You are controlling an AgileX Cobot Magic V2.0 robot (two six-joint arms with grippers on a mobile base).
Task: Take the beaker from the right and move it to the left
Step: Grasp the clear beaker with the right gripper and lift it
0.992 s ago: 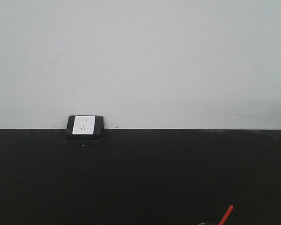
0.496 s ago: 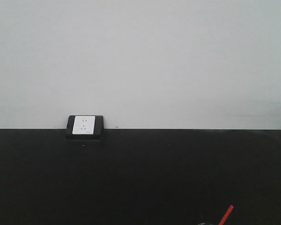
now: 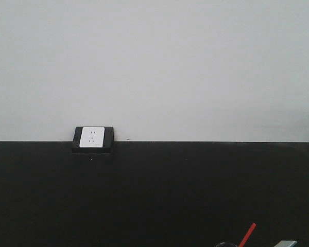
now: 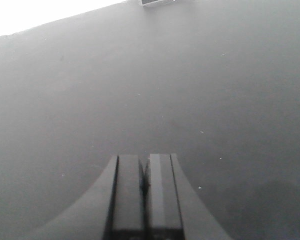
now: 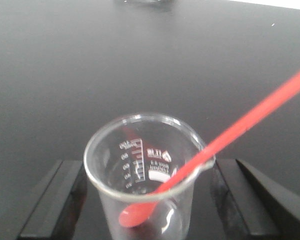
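Observation:
The beaker [image 5: 140,150], small clear glass with white graduation marks, stands between the two black fingers of my right gripper [image 5: 150,167], which are open on either side of it without gripping it. A thin red rod [image 5: 250,117] with a spoon-like end leans out of it to the upper right. In the front view only the rod's tip [image 3: 247,235] and a sliver of the beaker rim [image 3: 226,244] show at the bottom edge. My left gripper [image 4: 145,160] hangs over the bare black table [image 4: 215,90], fingers pressed together and holding nothing.
A white wall socket in a black frame [image 3: 92,138] sits where the black table [image 3: 154,195] meets the white wall. A grey-blue part of the right arm [image 3: 286,243] pokes into the bottom right of the front view.
The red rod's tip and the beaker rim have risen slightly in the front view. A grey-blue part of the right arm has come into the bottom right corner.

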